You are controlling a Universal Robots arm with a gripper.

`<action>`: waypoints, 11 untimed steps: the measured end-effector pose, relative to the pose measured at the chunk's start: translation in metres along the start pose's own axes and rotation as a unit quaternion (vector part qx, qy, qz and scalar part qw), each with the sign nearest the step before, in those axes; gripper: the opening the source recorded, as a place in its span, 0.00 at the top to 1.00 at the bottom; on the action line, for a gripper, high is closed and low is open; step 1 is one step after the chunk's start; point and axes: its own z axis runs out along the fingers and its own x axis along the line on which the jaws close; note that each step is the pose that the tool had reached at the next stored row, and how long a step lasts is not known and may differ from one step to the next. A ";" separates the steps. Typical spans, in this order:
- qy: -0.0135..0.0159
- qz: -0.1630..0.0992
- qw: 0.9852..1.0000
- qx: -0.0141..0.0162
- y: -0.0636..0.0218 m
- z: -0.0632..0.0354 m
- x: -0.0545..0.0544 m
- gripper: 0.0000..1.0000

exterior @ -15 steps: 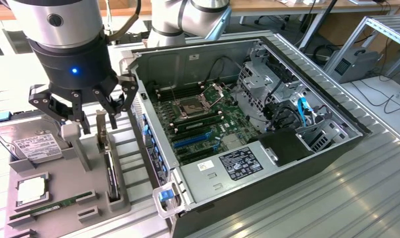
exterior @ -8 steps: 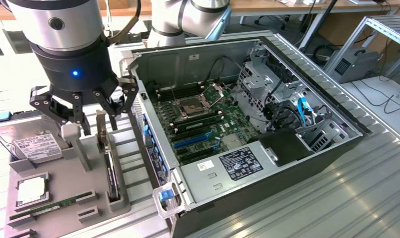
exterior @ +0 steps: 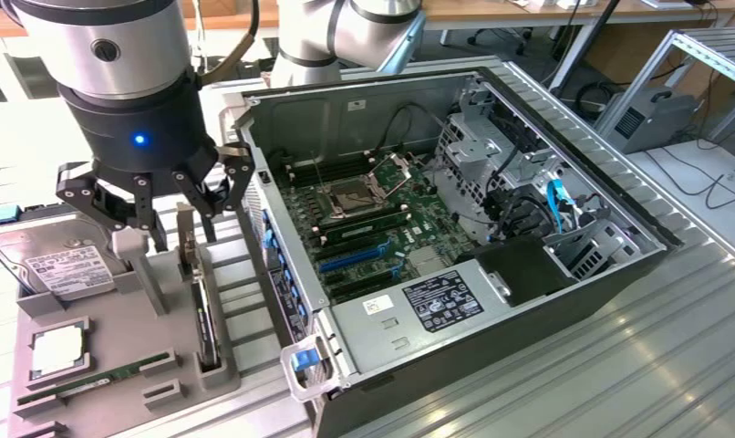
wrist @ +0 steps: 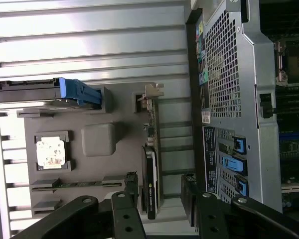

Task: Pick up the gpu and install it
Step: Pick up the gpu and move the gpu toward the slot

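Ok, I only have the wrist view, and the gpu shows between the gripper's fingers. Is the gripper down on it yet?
Observer: Not that I can see. In the exterior view the open gripper hovers just over the gpu, which stands on edge in the grey tray.
Operator: And is there room on the motherboard?
Observer: Its blue slots hold no card.
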 end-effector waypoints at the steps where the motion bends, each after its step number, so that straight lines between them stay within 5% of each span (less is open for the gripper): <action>1: 0.000 0.000 1.000 0.000 -0.0001 0.0003 0.000 0.52; 11: 0.000 0.000 1.000 0.000 -0.0010 0.0034 0.000 0.52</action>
